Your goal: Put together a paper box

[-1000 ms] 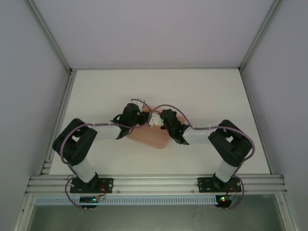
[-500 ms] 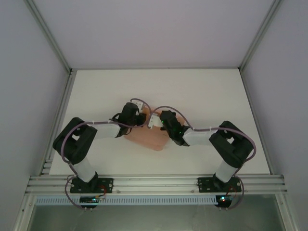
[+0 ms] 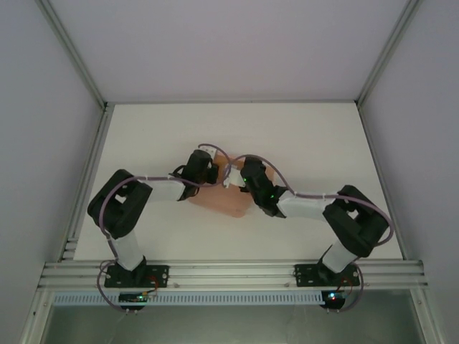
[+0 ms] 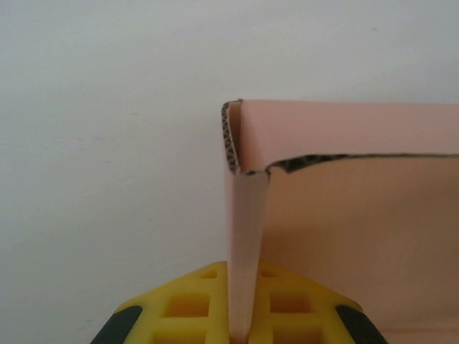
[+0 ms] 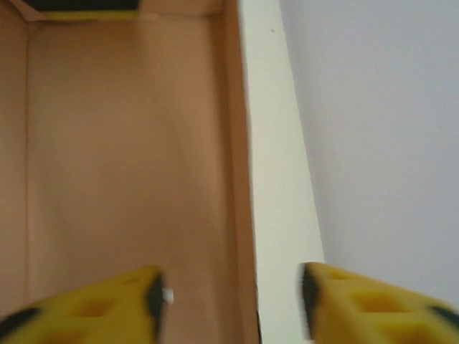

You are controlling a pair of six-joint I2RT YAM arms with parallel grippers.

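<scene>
Both elbows are shifting since a second ago: the left arm [image 3: 122, 208] is swinging its elbow up and in, the right arm [image 3: 355, 222] is pushing its elbow out to the right, and the box [image 3: 222, 203] is sitting a touch farther from the bases than it was. From above, I am seeing the two wrists meeting over the box's far edge, around the middle of the table [image 3: 315, 136]. The left gripper [image 3: 214, 172] and right gripper [image 3: 231, 176] are sitting close together, fingertips hard to make out there. Left wrist camera: the left gripper [image 4: 242, 324] is pinching an upright side wall of the box [image 4: 358, 222] edge-on, yellow fingers [image 4: 190, 308] pressing on both faces of the thin card. That wall is meeting a folded-over wall at a corner, corrugated edge showing, bare white table [image 4: 107, 143] lying to the left. Right wrist camera, blurred: the right gripper [image 5: 231, 294] is standing wide apart, gripping nothing. One finger [image 5: 93, 304] is hanging over the box [image 5: 129, 143] floor, the other outside, with the box's right-hand wall running up between them. I am not able to tell whether either finger is touching card. Box is resting on the table, walls partly raised, between the two wrists.
</scene>
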